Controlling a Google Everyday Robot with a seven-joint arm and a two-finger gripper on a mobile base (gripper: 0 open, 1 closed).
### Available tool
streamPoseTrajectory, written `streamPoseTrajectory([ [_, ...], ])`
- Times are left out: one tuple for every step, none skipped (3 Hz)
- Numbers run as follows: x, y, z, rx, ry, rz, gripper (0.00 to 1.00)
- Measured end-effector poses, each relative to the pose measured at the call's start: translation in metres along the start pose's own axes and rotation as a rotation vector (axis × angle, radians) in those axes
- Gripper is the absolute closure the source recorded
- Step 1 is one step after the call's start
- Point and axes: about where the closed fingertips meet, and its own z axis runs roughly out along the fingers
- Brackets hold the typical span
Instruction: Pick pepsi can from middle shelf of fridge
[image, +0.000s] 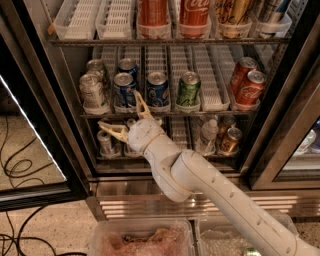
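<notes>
The fridge (60, 100) stands open in front of me. On the middle shelf (215, 113) there are two blue pepsi cans at the front (124, 91) (157, 90) and a third behind them (128, 66). A green can (189, 90) stands to their right, silver cans (92, 93) to their left, and red Coca-Cola cans (248, 86) at the far right. My gripper (122, 114) is open and empty at the shelf's front edge, just below the left front pepsi can. One finger (141, 102) points up between the two front blue cans, the other (109, 128) points left below the rail.
Tall red cans (192, 15) and white lanes fill the upper shelf. Small bottles and cans (220, 135) sit on the lower shelf. The open glass door (30, 165) hangs at the left, with cables (20, 165) on the floor. Clear plastic bins (140, 240) lie under my arm.
</notes>
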Motion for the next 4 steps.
streamPoseTrajectory([
  [-0.003, -0.005, 0.007, 0.027, -0.009, 0.014, 0.2],
  [-0.004, -0.006, 0.013, 0.041, -0.016, 0.028, 0.21],
  [-0.002, -0.005, 0.017, 0.052, -0.018, 0.028, 0.19],
  [-0.001, -0.009, 0.018, 0.065, -0.02, 0.016, 0.2],
])
